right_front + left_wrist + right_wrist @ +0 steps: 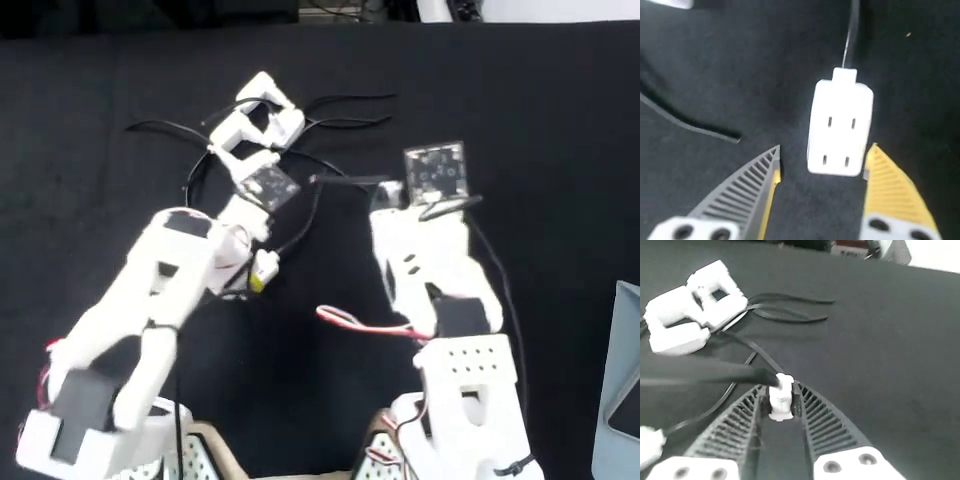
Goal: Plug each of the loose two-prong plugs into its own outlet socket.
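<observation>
White two-prong plug point(780, 401) is sitting pinched between the right gripper's point(781, 389) fingers. White outlet block point(840, 125) is lying between the left gripper's point(825, 150) wide-spread fingers. Likely next: steadying block, aligning prongs with slots.

Arms: 2, white shells with black motor blocks; left arm point(165, 262), right arm point(430, 260)
Left fingers point(745, 190): ribbed, 1 grey, 1 yellow
Right fingers point(825, 425): ribbed, both dark grey
Wiring: red-and-white wire point(355, 323) beside right arm
Finger mounts point(850, 465): white, 2 screws point(867, 459) each
</observation>
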Available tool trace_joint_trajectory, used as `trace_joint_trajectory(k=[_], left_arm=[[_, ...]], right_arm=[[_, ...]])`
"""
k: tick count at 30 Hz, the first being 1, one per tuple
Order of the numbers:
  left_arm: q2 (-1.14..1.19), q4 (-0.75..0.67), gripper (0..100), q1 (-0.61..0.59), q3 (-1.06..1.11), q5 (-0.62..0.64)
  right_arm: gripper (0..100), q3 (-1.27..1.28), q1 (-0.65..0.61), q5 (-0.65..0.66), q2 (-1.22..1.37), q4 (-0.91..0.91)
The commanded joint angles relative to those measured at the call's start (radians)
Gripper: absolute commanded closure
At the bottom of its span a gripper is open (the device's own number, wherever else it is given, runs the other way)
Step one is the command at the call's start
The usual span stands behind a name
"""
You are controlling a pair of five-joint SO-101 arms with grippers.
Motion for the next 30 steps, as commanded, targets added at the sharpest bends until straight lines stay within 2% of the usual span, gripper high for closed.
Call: trace_joint_trajectory(k=[1, 5, 9, 12, 15, 21, 25, 30], left_arm=[[-0.187, 0.078, 69, -0.054, -0.058, 0.012], [-0.315, 0.120, 67, -0.157, -0.056, 0.084], [-0.404, 0.120, 68, -0.320, -0.022, 0.149], [-0.439, 0.087, 68, -0.420, 0.050, 0.192], [-0.466, -0.002, 68, -0.493, 0.163, 0.238], [-0.476, -0.166, 68, -0.599, 0.341, 0.347], [-0.466, -0.178, 68, -0.647, 0.354, 0.354], [-0.468, -0.178, 68, -0.650, 0.375, 0.354]], right_arm=[[98.7, -0.067, -0.074, -0.008, -0.015, 0.046], [98.7, -0.062, -0.180, -0.044, -0.013, 0.075], [98.6, -0.062, -0.282, -0.092, 0.028, 0.074], [98.5, -0.067, -0.362, -0.104, 0.116, 0.046], [98.5, -0.067, -0.433, -0.101, 0.213, -0.041], [98.5, -0.071, -0.511, -0.098, 0.380, -0.190], [98.6, -0.122, -0.555, -0.098, 0.473, -0.209], [98.6, -0.186, -0.588, -0.098, 0.579, -0.210]])
